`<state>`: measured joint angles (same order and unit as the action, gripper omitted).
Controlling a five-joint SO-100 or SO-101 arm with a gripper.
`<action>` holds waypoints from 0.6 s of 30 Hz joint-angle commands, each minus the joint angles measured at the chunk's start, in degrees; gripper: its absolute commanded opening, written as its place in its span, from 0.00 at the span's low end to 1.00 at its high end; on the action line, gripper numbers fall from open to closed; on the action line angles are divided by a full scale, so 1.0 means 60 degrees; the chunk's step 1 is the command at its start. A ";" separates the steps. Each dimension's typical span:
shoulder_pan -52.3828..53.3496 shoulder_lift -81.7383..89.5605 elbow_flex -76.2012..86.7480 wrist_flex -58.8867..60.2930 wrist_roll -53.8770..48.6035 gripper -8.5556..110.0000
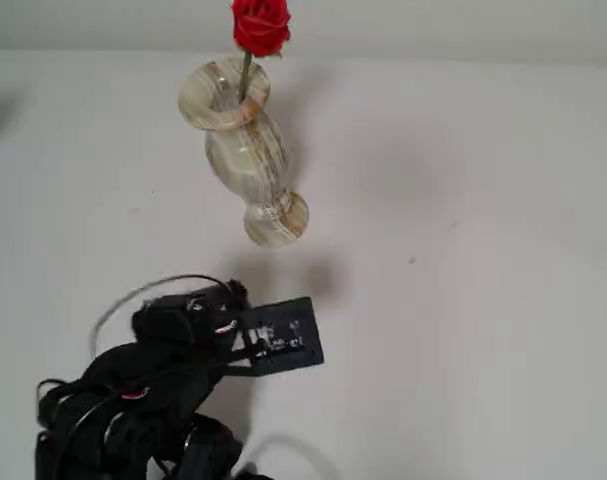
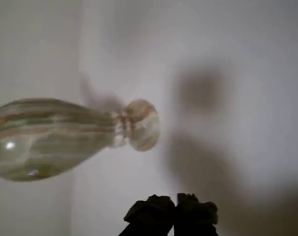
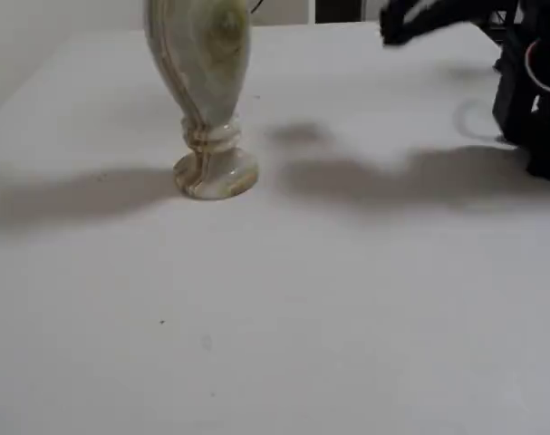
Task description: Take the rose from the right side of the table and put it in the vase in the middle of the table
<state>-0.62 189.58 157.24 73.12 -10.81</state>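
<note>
The rose (image 1: pixel 260 25) stands in the vase (image 1: pixel 241 140); its red bloom sits above the flared mouth and the stem runs down inside. The marbled vase stands upright on the white table (image 1: pixel 463 300). The wrist view shows the vase (image 2: pixel 55 137) sideways, with its round foot nearest me. My gripper (image 2: pixel 174 216) is at the bottom edge of that view, its two black fingertips pressed together and holding nothing, well short of the foot. In a fixed view the vase (image 3: pixel 202 91) stands left of centre and the gripper (image 3: pixel 390 32) hovers blurred at the top right, apart from the vase. The bloom is cut off there.
My black arm (image 1: pixel 153 400) with its cables fills the lower left of a fixed view. In the other fixed view its base (image 3: pixel 533 91) is at the right edge. Shadows of the arm and the vase lie on the tabletop.
</note>
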 commanded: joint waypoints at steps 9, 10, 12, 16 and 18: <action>0.0176 0.0146 0.1934 -0.0410 0.0103 0.07; 0.0176 0.0146 0.2036 -0.0425 0.0103 0.07; 0.0176 0.0146 0.2212 -0.0454 0.0088 0.07; 0.0176 0.0146 0.2520 -0.0586 0.0103 0.07; 0.0161 0.0146 0.2520 -0.0586 0.0132 0.07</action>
<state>0.00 189.58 172.53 70.58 -10.46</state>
